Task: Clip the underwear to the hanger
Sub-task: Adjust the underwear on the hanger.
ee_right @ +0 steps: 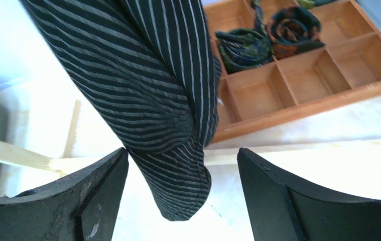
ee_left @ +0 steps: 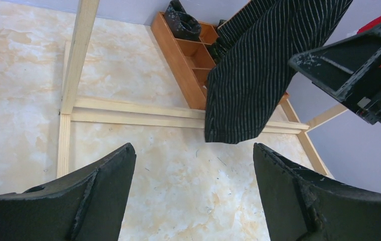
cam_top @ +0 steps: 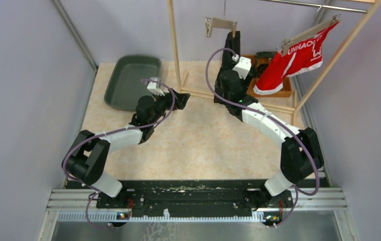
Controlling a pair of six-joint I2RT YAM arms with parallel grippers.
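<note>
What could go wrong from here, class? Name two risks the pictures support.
1. The striped underwear hangs loose between the open fingers of the right end effector; its hold above is out of sight, so it might drop.
2. The right arm sits close to the hanger; a raise could set it swinging.

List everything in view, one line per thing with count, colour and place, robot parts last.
striped underwear: one, black and grey, hanging near the box
red underwear: one, red, on a hanger, far right
clip hanger: one, tan, far centre
tray: one, dark green, far left
compartment box: one, brown wood, far right
rolled fabrics: several, dark, in the box
rack: one, light wood, far side
table: one, beige
left gripper: one, black, open
right gripper: one, black, open
</note>
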